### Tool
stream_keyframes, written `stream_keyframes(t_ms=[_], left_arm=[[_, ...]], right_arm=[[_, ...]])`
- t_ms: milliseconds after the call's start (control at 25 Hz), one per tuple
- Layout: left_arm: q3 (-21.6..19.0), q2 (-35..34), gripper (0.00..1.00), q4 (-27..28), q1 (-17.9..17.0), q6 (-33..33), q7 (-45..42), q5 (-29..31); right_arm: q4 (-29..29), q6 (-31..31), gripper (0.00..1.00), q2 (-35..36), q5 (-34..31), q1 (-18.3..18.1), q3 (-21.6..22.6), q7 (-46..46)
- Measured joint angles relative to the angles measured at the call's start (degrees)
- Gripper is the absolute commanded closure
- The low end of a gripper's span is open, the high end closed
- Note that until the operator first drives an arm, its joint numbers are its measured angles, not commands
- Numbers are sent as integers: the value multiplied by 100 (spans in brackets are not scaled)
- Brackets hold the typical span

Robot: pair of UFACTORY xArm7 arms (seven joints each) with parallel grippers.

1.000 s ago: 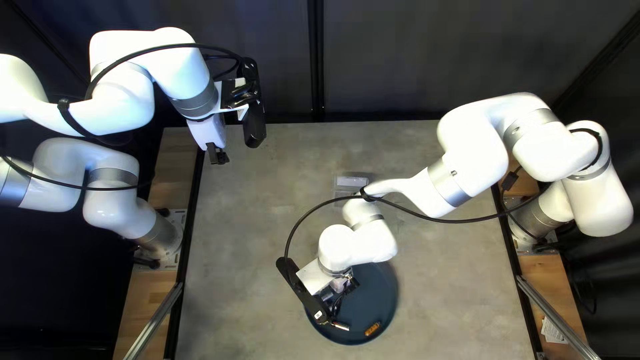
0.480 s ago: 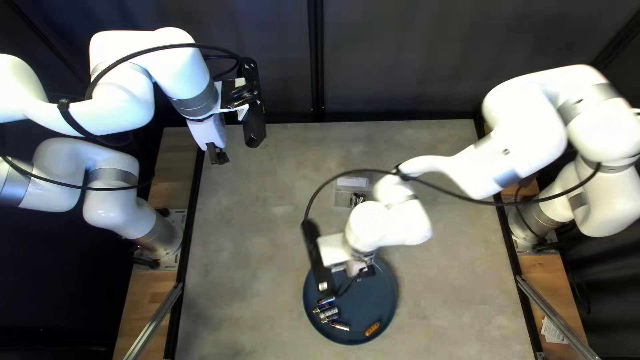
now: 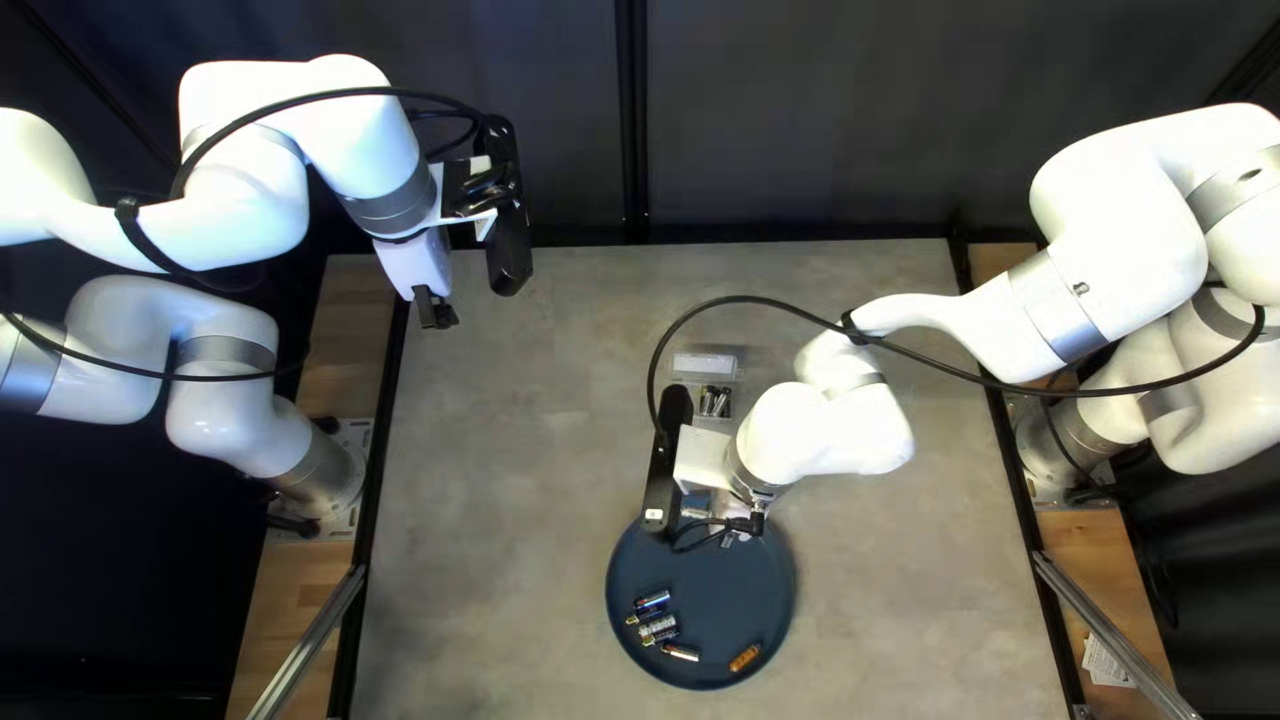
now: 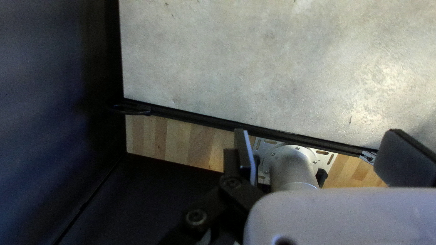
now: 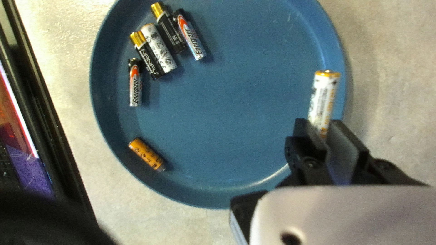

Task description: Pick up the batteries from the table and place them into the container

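Beyond and left of the round blue plate, in the top left view, idle left gripper: released, fingers wide, nothing between them; best left out of this. On the plate's left part, five loose batteries, black, gold, silver and white, for later trips. Just beyond the plate, clear plastic container on the grey table, a few small metallic batteries inside. Next rightward, over the plate's far edge, right gripper: clamped on the white battery with orange ends, gripped by its near end, most of its length jutting straight out past the fingertips. Step in hand, I judge: carry it to the container. Needs height first, as that jutting end would catch the wall before the fingers do; then lay it over in line with the others, let go low so it doesn't roll. Last, toward the plate's near right rim, small orange battery, well apart from the right gripper.
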Motion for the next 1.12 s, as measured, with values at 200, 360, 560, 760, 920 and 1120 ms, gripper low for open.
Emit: stream_keyframes(t_ms=[200, 360, 560, 760, 920, 1120], left_arm=[[0, 0, 0, 0, 0, 0, 0, 0], [0, 0, 0, 0, 0, 0, 0, 0], [0, 0, 0, 0, 0, 0, 0, 0], [0, 0, 0, 0, 0, 0, 0, 0], [0, 0, 0, 0, 0, 0, 0, 0], [0, 0, 0, 0, 0, 0, 0, 0]], right_arm=[[74, 536, 100, -78, 532, -167, -187, 1221], [309, 1024, 100, -75, 651, -71, -319, 2984], [508, 1289, 100, 6, 628, 23, -387, 3568], [505, 1299, 100, 15, 583, 21, -421, 3707], [535, 1481, 100, 34, 613, 12, -568, 4747], [674, 1763, 100, 164, 437, 112, -826, 6425]])
